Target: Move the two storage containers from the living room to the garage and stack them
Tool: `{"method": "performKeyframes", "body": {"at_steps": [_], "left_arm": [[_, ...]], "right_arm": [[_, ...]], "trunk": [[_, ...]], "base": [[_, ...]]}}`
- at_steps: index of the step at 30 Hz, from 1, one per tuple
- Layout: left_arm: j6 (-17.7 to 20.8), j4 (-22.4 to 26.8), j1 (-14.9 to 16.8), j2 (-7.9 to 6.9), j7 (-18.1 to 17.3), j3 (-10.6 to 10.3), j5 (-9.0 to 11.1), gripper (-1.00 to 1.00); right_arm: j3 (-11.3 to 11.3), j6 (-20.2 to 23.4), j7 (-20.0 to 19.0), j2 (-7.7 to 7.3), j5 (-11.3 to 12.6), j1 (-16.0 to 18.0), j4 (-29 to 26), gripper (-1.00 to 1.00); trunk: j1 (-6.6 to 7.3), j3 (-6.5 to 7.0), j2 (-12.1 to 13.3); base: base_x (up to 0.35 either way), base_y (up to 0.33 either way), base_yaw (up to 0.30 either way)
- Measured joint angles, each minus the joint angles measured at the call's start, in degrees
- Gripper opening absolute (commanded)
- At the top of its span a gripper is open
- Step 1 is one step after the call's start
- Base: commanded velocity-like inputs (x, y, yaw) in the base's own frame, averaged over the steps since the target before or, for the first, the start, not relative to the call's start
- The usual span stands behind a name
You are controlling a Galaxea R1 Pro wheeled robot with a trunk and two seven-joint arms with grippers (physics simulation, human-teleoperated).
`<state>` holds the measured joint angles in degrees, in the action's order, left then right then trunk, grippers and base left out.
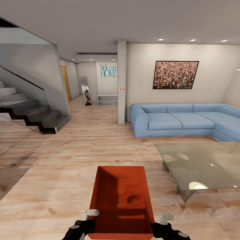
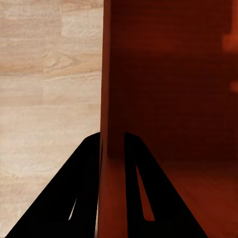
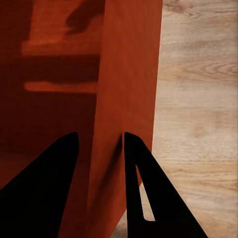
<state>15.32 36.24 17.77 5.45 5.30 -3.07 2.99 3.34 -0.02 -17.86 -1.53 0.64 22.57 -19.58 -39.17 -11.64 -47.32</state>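
Gripping opposite side walls, the left gripper (image 2: 113, 163) and right gripper (image 3: 99, 158) hold one storage container (image 1: 121, 200) between them. Wood floor (image 1: 60, 173) lies beyond each outer finger

Teal lettering (image 1: 108, 70) reading "Welcome HOME" stood on the far white wall, left of the pillar (image 1: 122, 81).
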Motion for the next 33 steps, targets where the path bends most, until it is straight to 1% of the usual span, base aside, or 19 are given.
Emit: {"method": "performKeyframes", "body": {"at_steps": [4,13,28,30,33], "left_arm": [[-0.28,-0.05,-0.03,-0.14,-0.24,0.04,0.16,-1.00],[-0.27,-0.02,-0.01,0.04,-0.40,0.34,-0.51,-1.00],[-0.22,-0.02,0.03,-0.02,-0.40,0.27,-0.41,-1.00],[-0.23,-0.07,0.00,-0.20,-0.36,0.09,0.13,-1.00],[-0.90,-0.72,0.00,-0.14,-0.39,0.14,0.26,-1.00]], "right_arm": [[-0.16,0.01,0.05,0.05,0.23,0.00,-0.11,-1.00],[-0.47,0.01,0.01,-0.09,0.69,-0.01,-0.13,-1.00],[-0.12,0.02,-0.01,0.02,0.36,-0.01,-0.13,-1.00],[0.32,0.02,-0.04,0.17,-0.40,0.02,-0.13,-1.00],[0.53,0.02,-0.05,0.15,-0.93,0.02,-0.12,-1.00]], "trunk": [[0.00,0.00,0.00],[0.00,0.00,0.00],[0.00,0.00,0.00],[0.00,0.00,0.00],[0.01,0.00,0.00]], "base": [[0.000,0.000,0.000],[0.000,0.000,0.000],[0.000,0.000,0.000],[0.008,0.000,0.000],[0.056,0.000,0.000]]}}
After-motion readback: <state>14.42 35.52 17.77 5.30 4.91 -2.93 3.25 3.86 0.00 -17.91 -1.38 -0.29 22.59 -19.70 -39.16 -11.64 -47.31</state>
